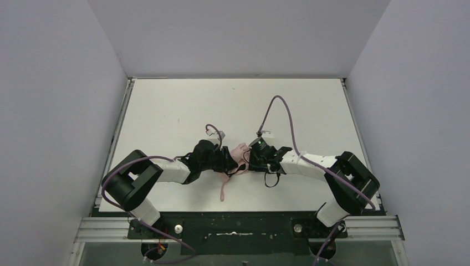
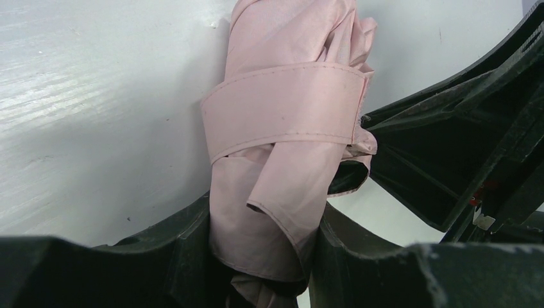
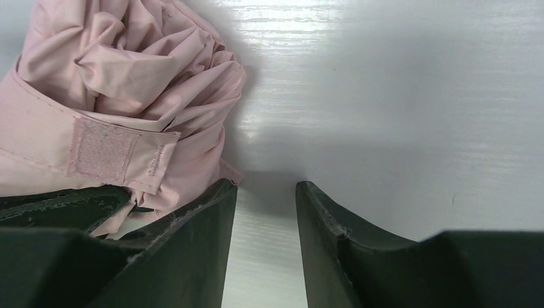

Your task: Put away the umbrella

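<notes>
Reading this as the strap-closing step: left gripper (image 1: 228, 162) comes in from 9 o'clock and is clamped on the umbrella (image 1: 239, 152), a folded pink bundle lying on the table (image 1: 166, 111) a bit toward 6 o'clock of centre, between the two arms. Its strap (image 2: 289, 102) is wrapped across the bundle, end at the 3 o'clock edge, right by the other arm's finger. On it the velcro tab (image 3: 102, 157) looks exposed, not pressed down. At 3 o'clock the right gripper (image 1: 250, 160) has its jaws narrow, nothing between them, inner finger touching fabric. To do it well: left holds firm so the roll can't spring, right pinches the tab only, pulls taut across, presses flat. Risk: catching loose canopy folds instead of the tab.
</notes>
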